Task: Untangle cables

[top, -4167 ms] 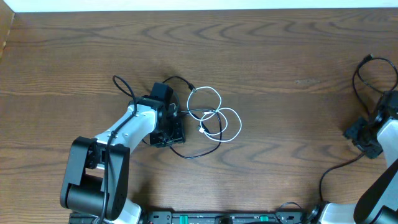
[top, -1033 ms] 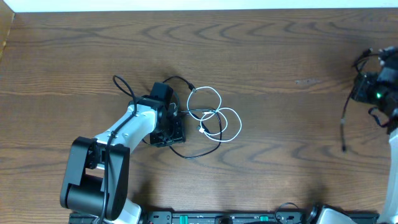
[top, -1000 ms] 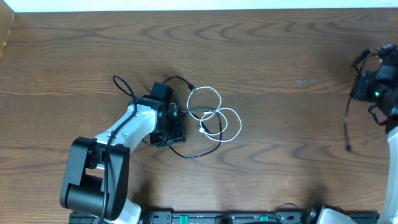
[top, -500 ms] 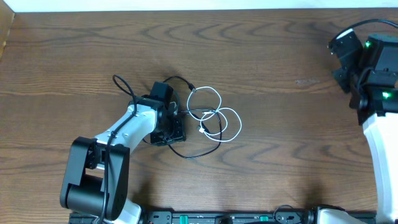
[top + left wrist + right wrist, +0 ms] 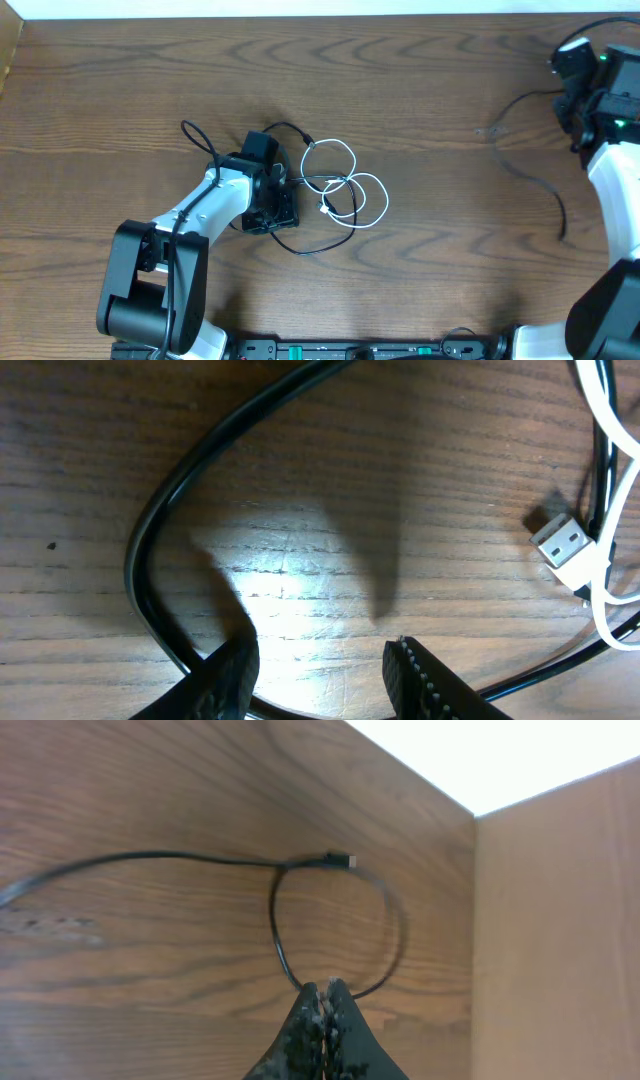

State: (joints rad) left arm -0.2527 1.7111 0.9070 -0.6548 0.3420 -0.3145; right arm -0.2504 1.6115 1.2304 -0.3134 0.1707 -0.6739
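A dark brown wooden table [image 5: 420,60] with a strong grain fills the overhead view. An upright wooden board [image 5: 540,940] edges it just to the right of the right claw.

The left claw [image 5: 318,665] sits low over the table, released, with its two fingers spread apart. Bare wood shows between them and nothing is pinched there. A black cable [image 5: 137,560] lies flat on the wood, curving round ahead of this claw and to its left. It then runs in under the finger [image 5: 228,675] on that side. A black strand comes out again beside the other finger and leads off to the right. Whether the cable touches either finger I cannot tell.

Ahead of the claw and to its right lies the white cable [image 5: 590,568]. Its flat metal plug [image 5: 555,540] points ahead and to the left, and a black strand runs alongside it. From above, the white cable makes two loose overlapping loops just beside the left claw, on the side away from its arm, with black strands crossing them.

The right claw [image 5: 325,992] is well apart from that tangle, near the table's far right corner. Its fingers are clenched tight on a thin black cable [image 5: 273,925]. This cable stands ahead of the fingertips in one open loop, with a small plug [image 5: 340,860] at the top of the loop. A long strand trails off to the claw's left across the wood.
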